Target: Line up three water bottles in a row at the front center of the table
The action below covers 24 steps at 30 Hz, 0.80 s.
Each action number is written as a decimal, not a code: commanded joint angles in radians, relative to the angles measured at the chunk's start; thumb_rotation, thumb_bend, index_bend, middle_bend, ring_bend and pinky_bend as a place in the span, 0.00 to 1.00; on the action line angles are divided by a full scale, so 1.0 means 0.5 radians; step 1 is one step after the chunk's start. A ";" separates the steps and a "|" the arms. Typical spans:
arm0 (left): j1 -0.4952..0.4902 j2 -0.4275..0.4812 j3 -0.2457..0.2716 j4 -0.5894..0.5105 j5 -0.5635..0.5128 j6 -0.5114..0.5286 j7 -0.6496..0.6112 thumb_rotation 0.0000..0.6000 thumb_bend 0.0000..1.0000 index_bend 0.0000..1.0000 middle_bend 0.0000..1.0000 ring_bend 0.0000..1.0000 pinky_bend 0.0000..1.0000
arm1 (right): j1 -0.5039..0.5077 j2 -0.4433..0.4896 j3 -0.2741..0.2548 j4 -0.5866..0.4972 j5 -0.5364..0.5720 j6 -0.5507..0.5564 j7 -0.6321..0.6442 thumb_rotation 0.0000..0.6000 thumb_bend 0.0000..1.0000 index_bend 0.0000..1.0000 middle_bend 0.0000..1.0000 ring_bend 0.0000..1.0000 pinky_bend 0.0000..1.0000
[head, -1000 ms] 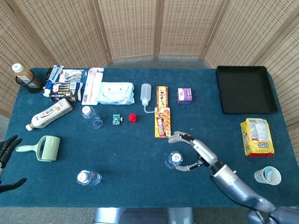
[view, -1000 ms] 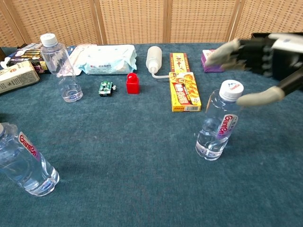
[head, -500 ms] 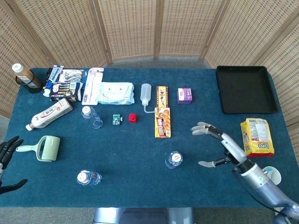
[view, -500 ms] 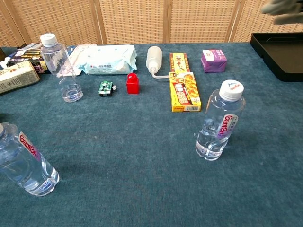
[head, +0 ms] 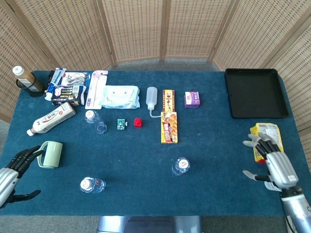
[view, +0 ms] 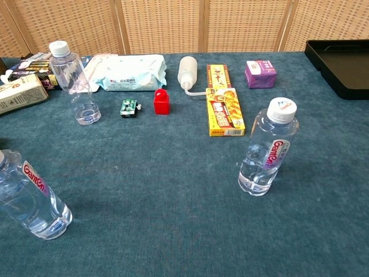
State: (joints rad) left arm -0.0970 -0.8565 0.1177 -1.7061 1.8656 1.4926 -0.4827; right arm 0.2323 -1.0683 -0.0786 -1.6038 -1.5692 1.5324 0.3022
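Three clear ribbed plastic water bottles, white screw caps, all upright on the dark blue felt-like table cloth [head: 141, 160]. Centre bottle [view: 267, 147] has a red "GanTen"-style label, stands alone at front middle. Front-left bottle [view: 27, 193] has the same label and is cut by the chest view's edge. Back-left bottle [view: 75, 82] shows no label.

Right hand [head: 272, 165]: silver-grey shell, dark fingers, spread apart, holds nothing, hovering at the table's right edge. Centre bottle is well to its left, apart. Glossy yellow snack bag [head: 265, 131] sits just behind this hand, partly hidden by the fingers. Matte black rectangular tray [head: 255, 92] further behind it.

Left hand [head: 14, 170]: black fingers fanned open, empty, at the table's left edge. Front-left bottle lies to its right, near but not touching. Pale green mug-shaped thing [head: 51, 154] just beside its fingertips; contact unclear. Back-left bottle is further behind and right of this hand.

Neither hand shows in the chest view.

Mid-table: soft white wipes pack [view: 128, 72], flat orange-yellow cardboard box [view: 225, 111], small red block [view: 162, 102], opaque white squeeze bottle [view: 186, 72] lying down, purple carton [view: 259, 73].
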 commanded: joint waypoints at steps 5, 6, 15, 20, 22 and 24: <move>-0.085 -0.314 0.066 0.405 0.172 0.037 -0.276 1.00 0.02 0.00 0.00 0.00 0.00 | -0.131 0.057 0.002 -0.106 0.005 0.106 -0.078 1.00 0.00 0.23 0.14 0.05 0.01; -0.096 -0.353 0.075 0.439 0.183 0.033 -0.305 1.00 0.02 0.00 0.00 0.00 0.00 | -0.139 0.064 0.005 -0.106 -0.005 0.115 -0.068 1.00 0.00 0.23 0.14 0.05 0.01; -0.126 -0.771 0.128 0.788 0.201 0.017 -0.453 1.00 0.02 0.00 0.00 0.00 0.00 | -0.176 0.094 0.018 -0.099 -0.097 0.136 0.047 1.00 0.00 0.23 0.14 0.05 0.00; -0.179 -0.940 0.165 0.857 0.167 -0.104 -0.507 1.00 0.02 0.00 0.00 0.00 0.00 | -0.185 0.102 0.036 -0.083 -0.120 0.132 0.100 1.00 0.00 0.23 0.14 0.05 0.00; -0.206 -0.991 0.160 0.841 0.138 -0.156 -0.497 1.00 0.02 0.00 0.00 0.00 0.00 | -0.187 0.109 0.044 -0.084 -0.129 0.132 0.123 1.00 0.00 0.23 0.14 0.05 0.00; -0.233 -1.045 0.145 0.821 0.100 -0.208 -0.483 1.00 0.02 0.00 0.00 0.00 0.00 | -0.190 0.116 0.049 -0.083 -0.142 0.132 0.156 1.00 0.00 0.23 0.14 0.05 0.00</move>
State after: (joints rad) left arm -0.1998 -1.3593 0.1935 -1.2894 1.9315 1.4081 -0.7275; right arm 0.1387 -1.0129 -0.0563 -1.6457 -1.6358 1.5982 0.3720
